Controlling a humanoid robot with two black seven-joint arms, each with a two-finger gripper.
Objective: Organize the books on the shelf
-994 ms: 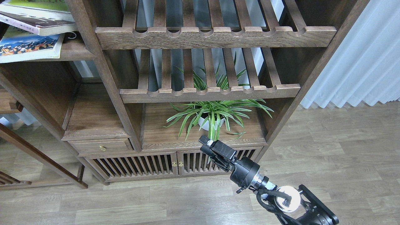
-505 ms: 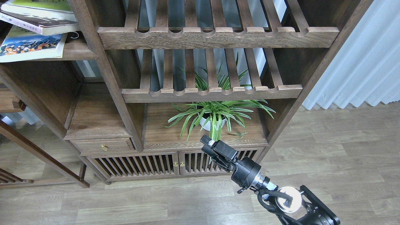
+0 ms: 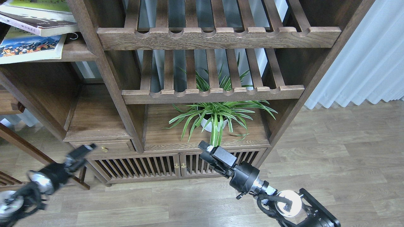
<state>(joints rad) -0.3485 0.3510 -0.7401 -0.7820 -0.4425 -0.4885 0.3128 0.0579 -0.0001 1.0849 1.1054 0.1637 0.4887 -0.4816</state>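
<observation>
Three books lie stacked at the top left, cut by the frame edge: a yellow-green one [image 3: 41,4] on top, a maroon one [image 3: 38,24] under it, and one with a blue illustration [image 3: 30,45] at the bottom. They rest on the dark-brown shelf [image 3: 77,53]. My left gripper [image 3: 84,150] is blurred, low at the left in front of the small drawer. My right gripper [image 3: 204,147] is in front of the cabinet doors, below the plant. Both hold nothing I can see, are far below the books, and their fingers cannot be told apart.
Two slatted racks with scalloped rails [image 3: 217,36] [image 3: 211,94] fill the middle bay. A potted spider plant [image 3: 216,116] stands on the board under them. A small drawer [image 3: 102,146] and slatted cabinet doors [image 3: 142,167] are below. Wooden floor and a white curtain [image 3: 363,56] are at the right.
My left arm has come into view at the lower left, blurred with motion. My right gripper has shifted slightly left.
</observation>
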